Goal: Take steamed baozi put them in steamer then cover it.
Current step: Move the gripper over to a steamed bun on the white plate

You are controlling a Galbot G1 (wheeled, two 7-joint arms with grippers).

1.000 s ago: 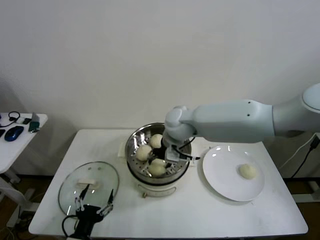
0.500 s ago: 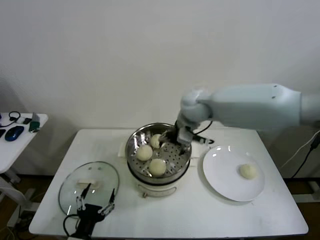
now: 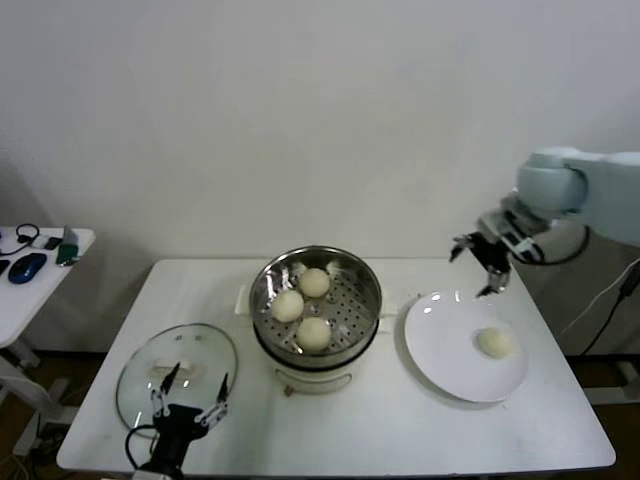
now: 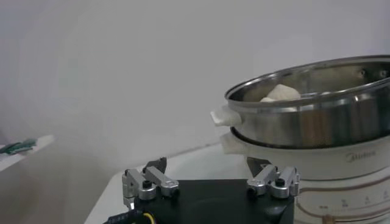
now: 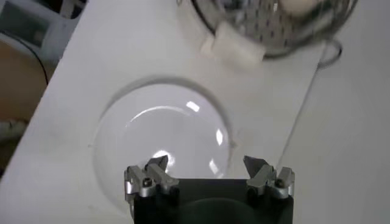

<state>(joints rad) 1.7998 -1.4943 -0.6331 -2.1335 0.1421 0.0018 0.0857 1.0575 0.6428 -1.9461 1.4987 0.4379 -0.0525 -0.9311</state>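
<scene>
The steel steamer stands mid-table with three baozi on its perforated tray: one at the back, one on the left, one at the front. A fourth baozi lies on the white plate to the right. My right gripper is open and empty, in the air over the plate's far edge. The glass cover lies flat at the front left. My left gripper is open well above the cover's near side. In the left wrist view, the left gripper faces the steamer. In the right wrist view, the right gripper hangs over the plate.
A small side table with a mouse and other small items stands at the far left. A white wall runs behind the table. The steamer's white side handle points toward the plate.
My right gripper left the third baozi in the steamer, rose out, and swung right to above the plate's far edge. The left arm has not moved.
</scene>
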